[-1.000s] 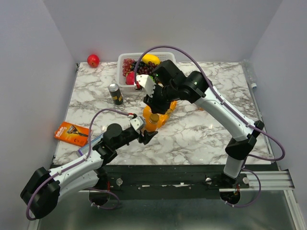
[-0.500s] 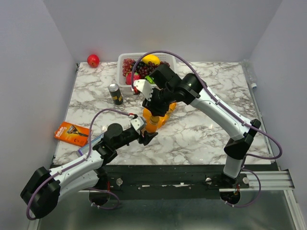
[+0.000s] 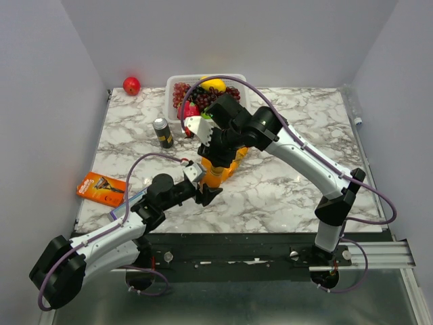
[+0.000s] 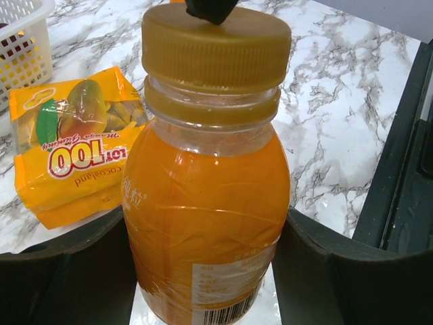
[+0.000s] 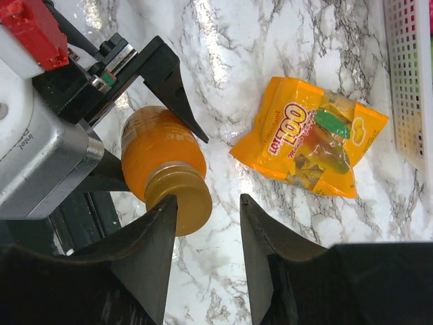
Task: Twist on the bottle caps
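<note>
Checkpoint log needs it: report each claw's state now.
Left claw: closed on the orange bottle.
Right claw: open at the cap, not gripping it.

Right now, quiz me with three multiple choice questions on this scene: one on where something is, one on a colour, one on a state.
1. Where on the table does the snack packet lie? A near-left corner; B close by the held bottle; C far-right corner.
2. What colour is the cap on that bottle? A white; B blue; C golden-orange.
3. How is the right gripper? A open; B shut on the cap; C holding the packet.
Answers: B, both wrist views show packet and bottle together; C, plain in the left wrist view; A, a bare gap shows between its fingers.
</note>
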